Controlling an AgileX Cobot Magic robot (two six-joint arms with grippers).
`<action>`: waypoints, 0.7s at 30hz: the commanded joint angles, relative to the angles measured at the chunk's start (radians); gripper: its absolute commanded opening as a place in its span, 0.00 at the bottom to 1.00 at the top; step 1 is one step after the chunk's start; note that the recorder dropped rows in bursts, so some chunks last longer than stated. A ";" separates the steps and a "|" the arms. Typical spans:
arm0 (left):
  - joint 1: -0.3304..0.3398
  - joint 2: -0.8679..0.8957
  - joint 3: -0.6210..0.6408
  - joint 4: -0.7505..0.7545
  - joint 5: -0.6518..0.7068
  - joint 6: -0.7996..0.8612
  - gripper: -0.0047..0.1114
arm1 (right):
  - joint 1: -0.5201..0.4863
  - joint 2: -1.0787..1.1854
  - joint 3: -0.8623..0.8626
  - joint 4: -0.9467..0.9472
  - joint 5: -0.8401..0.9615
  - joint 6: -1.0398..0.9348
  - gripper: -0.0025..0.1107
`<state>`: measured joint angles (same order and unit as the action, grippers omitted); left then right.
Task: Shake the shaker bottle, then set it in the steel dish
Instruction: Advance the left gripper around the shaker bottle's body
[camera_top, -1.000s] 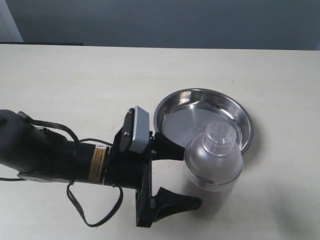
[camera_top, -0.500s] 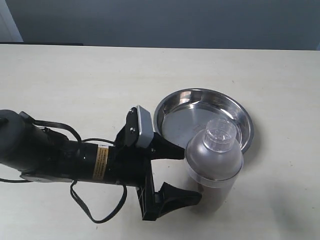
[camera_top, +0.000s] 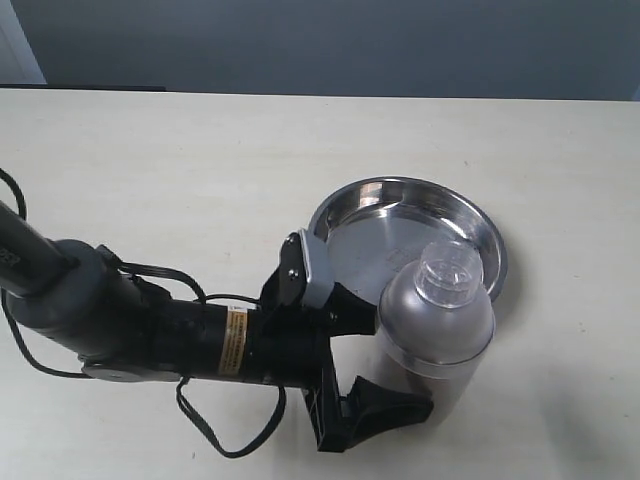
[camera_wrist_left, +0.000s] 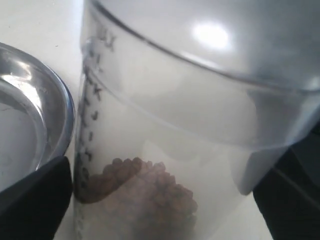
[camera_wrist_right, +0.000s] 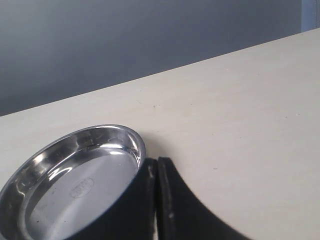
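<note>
The shaker bottle (camera_top: 437, 320) is clear plastic with a frosted dome, a small round cap and reddish-brown bits heaped at its bottom (camera_wrist_left: 150, 195). It stands upright just in front of the steel dish (camera_top: 400, 205). My left gripper (camera_top: 398, 362) reaches in from the left and is open around the bottle's lower body, one black finger (camera_wrist_left: 35, 200) on each side. In the left wrist view the dish's rim (camera_wrist_left: 60, 107) shows beside the bottle. My right gripper (camera_wrist_right: 157, 172) is shut on nothing and hangs next to the dish (camera_wrist_right: 75, 185); the exterior view does not show it.
The dish holds nothing. The left arm's black body and cable (camera_top: 150, 330) lie across the front left of the pale tabletop (camera_top: 180, 160). A dark wall (camera_top: 330, 40) runs behind the table's far edge.
The left arm has moved right and turned at the wrist. The bottle went a little to the right with it, still between the fingers.
</note>
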<state>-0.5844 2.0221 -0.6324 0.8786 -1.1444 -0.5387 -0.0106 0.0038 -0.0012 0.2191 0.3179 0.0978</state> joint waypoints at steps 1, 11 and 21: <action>-0.006 0.002 -0.013 -0.034 -0.031 0.006 0.82 | 0.002 -0.004 0.001 0.000 -0.010 -0.006 0.02; -0.006 0.002 -0.062 0.007 -0.001 -0.141 0.82 | 0.002 -0.004 0.001 0.000 -0.010 -0.006 0.02; -0.006 0.002 -0.077 0.094 -0.002 -0.157 0.82 | 0.002 -0.004 0.001 0.000 -0.010 -0.006 0.02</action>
<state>-0.5856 2.0242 -0.7059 0.9433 -1.1309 -0.6887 -0.0106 0.0038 -0.0012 0.2191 0.3179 0.0978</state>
